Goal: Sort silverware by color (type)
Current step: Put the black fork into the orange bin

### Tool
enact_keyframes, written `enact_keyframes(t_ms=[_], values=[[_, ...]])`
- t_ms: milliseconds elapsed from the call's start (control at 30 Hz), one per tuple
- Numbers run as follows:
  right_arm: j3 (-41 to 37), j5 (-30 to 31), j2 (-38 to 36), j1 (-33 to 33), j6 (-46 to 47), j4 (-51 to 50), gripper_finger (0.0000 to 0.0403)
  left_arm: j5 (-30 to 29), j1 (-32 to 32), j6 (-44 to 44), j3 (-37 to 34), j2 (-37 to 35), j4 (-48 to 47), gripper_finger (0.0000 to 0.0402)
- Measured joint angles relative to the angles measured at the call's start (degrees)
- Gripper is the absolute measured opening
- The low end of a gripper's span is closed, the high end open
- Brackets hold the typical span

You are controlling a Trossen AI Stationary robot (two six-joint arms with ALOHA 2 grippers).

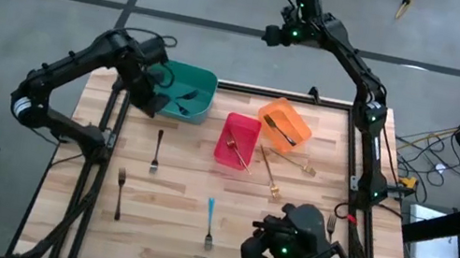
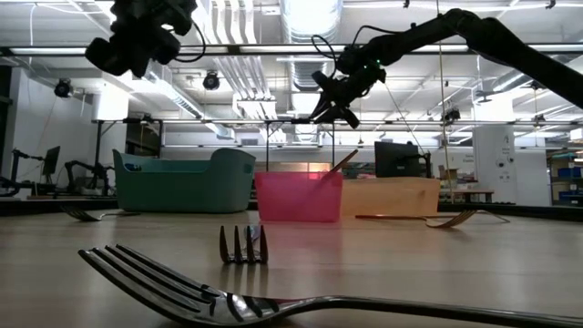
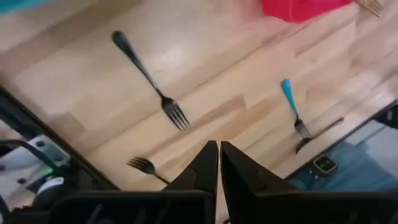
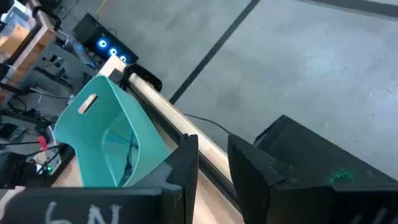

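On the wooden table several forks lie unsorted, few in bins; left gripper pressed together, right gripper slightly spread, empty.

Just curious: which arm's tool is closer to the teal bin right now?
The left. Its tool hangs just beside the teal bin, at its outer side. The right tool is raised beyond the table's far edge, farther off.
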Motion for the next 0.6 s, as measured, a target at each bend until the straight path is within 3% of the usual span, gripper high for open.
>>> enact_keyframes(t_ms=[167, 367, 600], values=[[0.0, 0.0, -0.2, 0.0, -4.7, 0.3, 0.0077, 1.9, -5.8, -8.2, -4.1, -2.1, 0.3, 0.0000], [0.0, 1.0, -0.2, 0.0, -6.8, 0.7, 0.0077, 6.8, -10.9, -15.4, -15.5, -6.8, 0.2, 0.0000], [0.0, 1.0, -0.1, 0.0, -7.7, 0.9, 0.0077, 6.0, -15.7, -19.3, -29.2, -16.5, 0.3, 0.0000]])
